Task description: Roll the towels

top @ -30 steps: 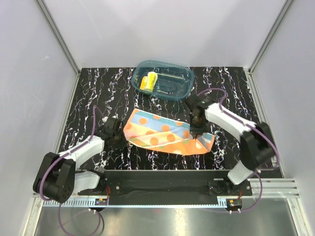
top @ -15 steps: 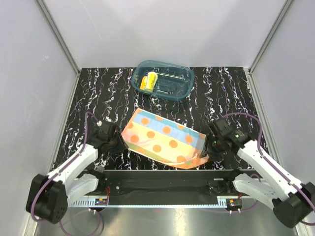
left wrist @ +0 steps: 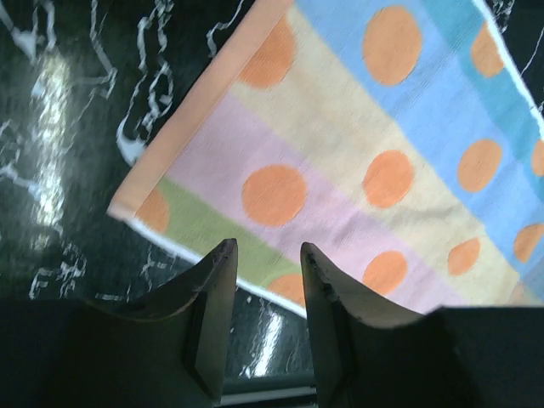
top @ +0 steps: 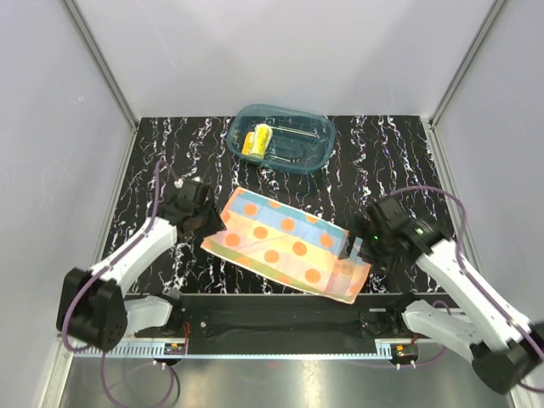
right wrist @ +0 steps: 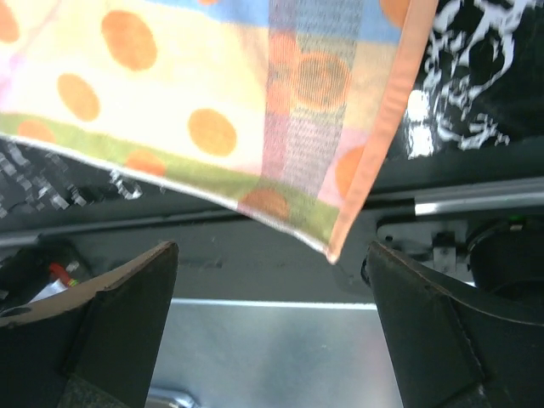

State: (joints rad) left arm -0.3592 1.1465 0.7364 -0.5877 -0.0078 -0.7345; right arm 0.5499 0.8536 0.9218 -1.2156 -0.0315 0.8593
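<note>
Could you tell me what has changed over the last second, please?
The right gripper drew the right end of the dotted towel toward the near edge, spreading it flat; both it and the left gripper then let go. The tub and the yellow towel inside stayed put.

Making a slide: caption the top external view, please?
Orange-dotted towel lies spread between open left gripper and right gripper; yellow towel rolled in tub.

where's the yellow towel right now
In the top view, the yellow towel lies rolled inside the teal tub, at its left end, beyond the dotted towel.
</note>
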